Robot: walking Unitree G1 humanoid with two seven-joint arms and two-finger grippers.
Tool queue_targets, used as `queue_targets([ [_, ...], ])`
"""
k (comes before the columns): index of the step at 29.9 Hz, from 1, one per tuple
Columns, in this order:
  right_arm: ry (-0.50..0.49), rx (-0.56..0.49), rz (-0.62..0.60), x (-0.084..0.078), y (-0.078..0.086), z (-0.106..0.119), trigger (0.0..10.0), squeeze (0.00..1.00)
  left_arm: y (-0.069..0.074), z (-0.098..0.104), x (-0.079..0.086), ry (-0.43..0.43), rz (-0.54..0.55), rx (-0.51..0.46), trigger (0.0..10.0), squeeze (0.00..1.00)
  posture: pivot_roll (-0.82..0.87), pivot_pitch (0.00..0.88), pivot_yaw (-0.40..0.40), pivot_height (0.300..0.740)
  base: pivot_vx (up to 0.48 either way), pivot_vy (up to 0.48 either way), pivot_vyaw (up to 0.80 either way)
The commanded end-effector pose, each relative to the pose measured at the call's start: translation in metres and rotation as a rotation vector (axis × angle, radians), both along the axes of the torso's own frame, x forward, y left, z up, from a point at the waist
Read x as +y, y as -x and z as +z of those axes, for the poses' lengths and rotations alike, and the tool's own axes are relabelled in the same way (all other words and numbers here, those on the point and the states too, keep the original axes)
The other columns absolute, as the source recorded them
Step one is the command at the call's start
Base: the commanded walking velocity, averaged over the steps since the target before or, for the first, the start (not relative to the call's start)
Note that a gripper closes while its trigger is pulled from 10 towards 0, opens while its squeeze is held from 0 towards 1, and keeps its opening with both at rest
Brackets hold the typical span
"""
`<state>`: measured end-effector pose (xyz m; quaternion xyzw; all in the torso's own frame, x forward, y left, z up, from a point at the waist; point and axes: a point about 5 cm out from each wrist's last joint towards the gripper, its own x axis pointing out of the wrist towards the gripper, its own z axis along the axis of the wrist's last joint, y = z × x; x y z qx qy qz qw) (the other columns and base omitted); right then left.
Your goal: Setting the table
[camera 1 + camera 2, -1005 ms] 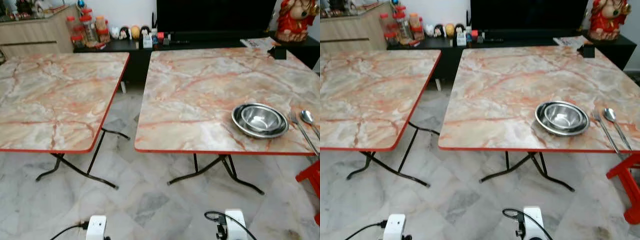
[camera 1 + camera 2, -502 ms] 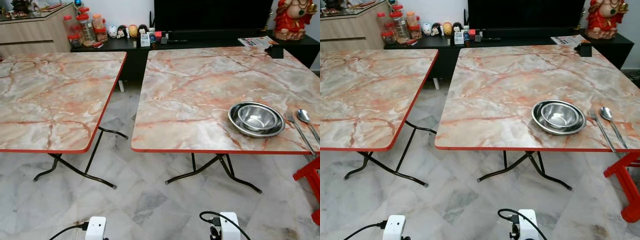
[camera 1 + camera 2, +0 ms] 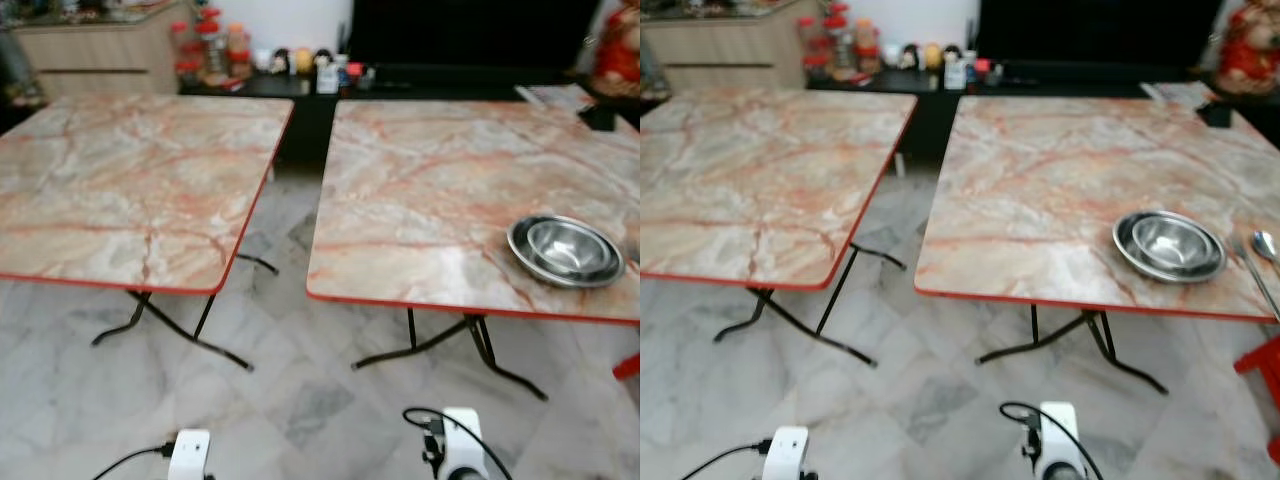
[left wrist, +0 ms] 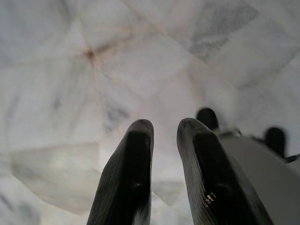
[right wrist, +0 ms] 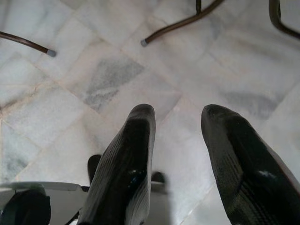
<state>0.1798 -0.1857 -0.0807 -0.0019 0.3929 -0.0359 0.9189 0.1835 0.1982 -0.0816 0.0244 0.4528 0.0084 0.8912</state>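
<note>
Well, steel bowls (image 3: 1169, 245) beside spoon (image 3: 1266, 243) on marble table (image 3: 1040, 190)

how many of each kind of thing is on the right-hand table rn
steel bowls: 2, nested one inside the other
spoon: 1, beside the bowls
fork: 1, blurred, between bowls and spoon
small dark box: 1, at the far corner
total: 5
</note>
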Motion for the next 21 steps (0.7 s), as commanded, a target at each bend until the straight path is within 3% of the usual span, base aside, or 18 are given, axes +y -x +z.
queue_targets([
  [1,0.005,0.010,-0.033,-0.0063,0.0044,-0.0014,10.0,0.00,0.0046,-0.0030,-0.0031,0.004,-0.001,0.024,10.0,0.00,-0.08,0.000,0.055,0.740,0.000,0.480,0.00],
  [21,0.022,0.007,0.006,-0.0022,0.0017,-0.0007,10.0,0.00,0.0040,-0.0027,-0.0038,0.009,0.007,0.018,10.0,0.00,-0.06,0.000,0.043,0.740,0.000,0.473,0.00],
])
